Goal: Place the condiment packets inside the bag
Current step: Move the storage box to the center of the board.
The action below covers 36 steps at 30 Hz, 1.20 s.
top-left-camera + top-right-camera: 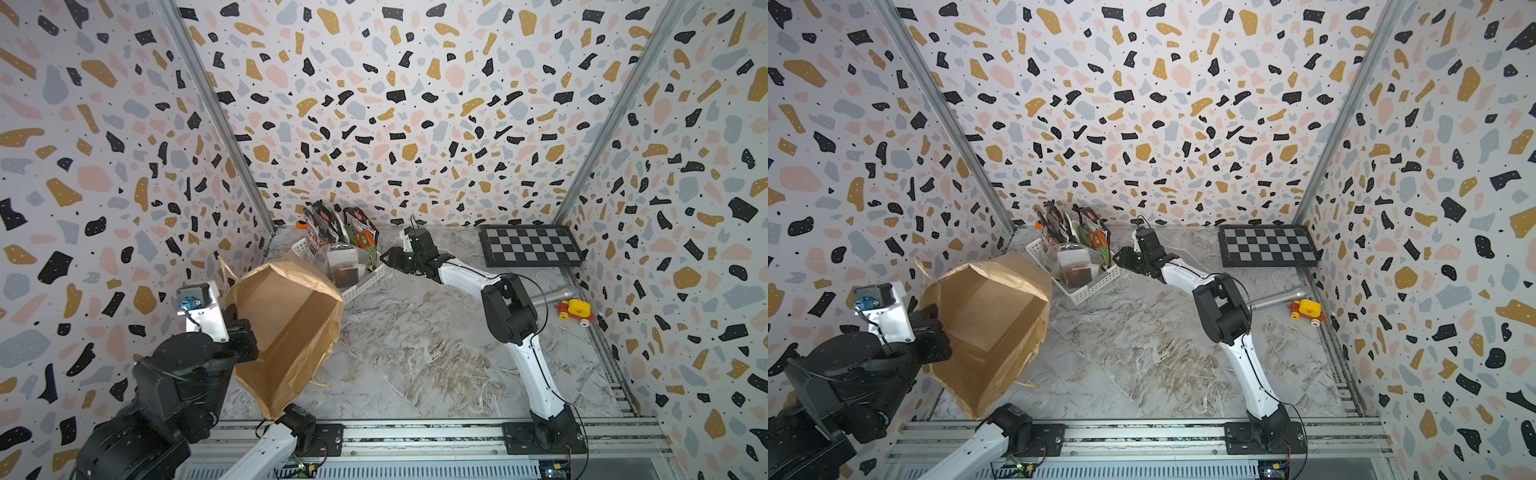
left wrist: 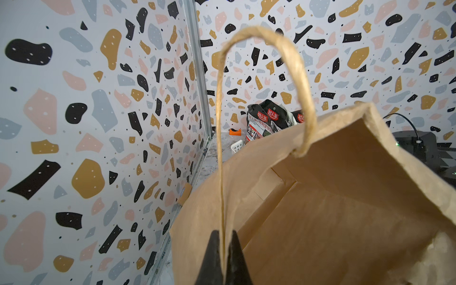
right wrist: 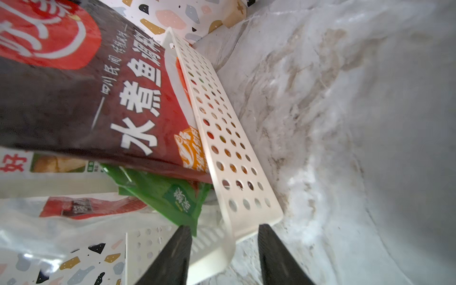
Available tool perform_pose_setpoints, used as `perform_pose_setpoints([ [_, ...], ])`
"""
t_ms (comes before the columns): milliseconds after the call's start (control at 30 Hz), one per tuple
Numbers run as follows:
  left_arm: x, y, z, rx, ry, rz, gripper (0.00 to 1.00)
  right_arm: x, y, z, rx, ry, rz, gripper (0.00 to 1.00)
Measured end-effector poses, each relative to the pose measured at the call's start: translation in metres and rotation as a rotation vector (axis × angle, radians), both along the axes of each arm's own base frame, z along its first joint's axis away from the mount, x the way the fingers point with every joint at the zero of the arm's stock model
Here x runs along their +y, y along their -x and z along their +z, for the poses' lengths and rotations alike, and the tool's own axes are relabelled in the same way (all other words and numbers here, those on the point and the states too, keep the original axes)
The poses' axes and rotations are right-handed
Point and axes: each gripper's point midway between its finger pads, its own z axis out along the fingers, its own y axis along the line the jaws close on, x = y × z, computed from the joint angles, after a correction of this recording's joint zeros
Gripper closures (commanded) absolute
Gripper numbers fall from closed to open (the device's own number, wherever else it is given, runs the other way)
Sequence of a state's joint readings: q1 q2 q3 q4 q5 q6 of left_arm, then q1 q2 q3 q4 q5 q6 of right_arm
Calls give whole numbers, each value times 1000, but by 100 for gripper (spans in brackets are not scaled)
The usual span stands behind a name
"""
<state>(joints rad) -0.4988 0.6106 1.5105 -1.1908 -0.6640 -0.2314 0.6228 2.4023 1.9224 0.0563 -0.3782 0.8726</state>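
The brown paper bag [image 1: 286, 328] [image 1: 992, 324] stands tilted at the left with its mouth open toward the camera. My left gripper [image 2: 224, 244] is shut on its twine handle [image 2: 303, 98]. The condiment packets stand in a white lattice basket [image 1: 365, 282]: black ones [image 1: 322, 224], a green-orange one [image 1: 365, 239] and a clear one [image 1: 345, 266]. My right gripper [image 1: 388, 257] [image 3: 224, 229] is open and straddles the basket's corner wall [image 3: 222, 138]. One finger is inside by the green packet [image 3: 167, 195], below a dark red-printed packet [image 3: 98, 98]. It holds nothing.
A checkerboard panel [image 1: 530, 245] lies at the back right. A yellow-red toy car [image 1: 575, 311] and a metal cylinder [image 1: 548, 297] sit by the right wall. A small orange object [image 1: 300, 225] lies behind the basket. Patterned walls enclose three sides of the marble tabletop [image 1: 415, 353].
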Motion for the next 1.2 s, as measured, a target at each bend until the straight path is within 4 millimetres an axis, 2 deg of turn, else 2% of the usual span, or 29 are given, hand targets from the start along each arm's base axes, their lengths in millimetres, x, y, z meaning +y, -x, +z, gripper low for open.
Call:
perform_pose_setpoints([
  [200,0,1,-1,5,-3,-8,100,7,-7,-18,49,10,-16,68],
  [300,0,2,-2,8,-6,-12,100,6,-8,-15,51,8,-20,83],
  [467,0,4,0,5,-5,-14,100,0,-4,-6,33,36,-12,100],
  [700,0,6,4,-4,4,-23,100,-11,19,-6,51,86,14,100],
  [800,-3,4,7,-5,11,-36,100,-32,32,-7,74,106,21,100],
  [867,-6,2,9,-4,16,-47,100,-56,43,-9,93,119,18,100],
  [1033,-23,-10,6,32,35,-100,100,-141,70,-8,129,164,-19,100],
  [1200,-49,-33,-3,106,64,-160,100,-227,102,-7,151,208,-89,100],
])
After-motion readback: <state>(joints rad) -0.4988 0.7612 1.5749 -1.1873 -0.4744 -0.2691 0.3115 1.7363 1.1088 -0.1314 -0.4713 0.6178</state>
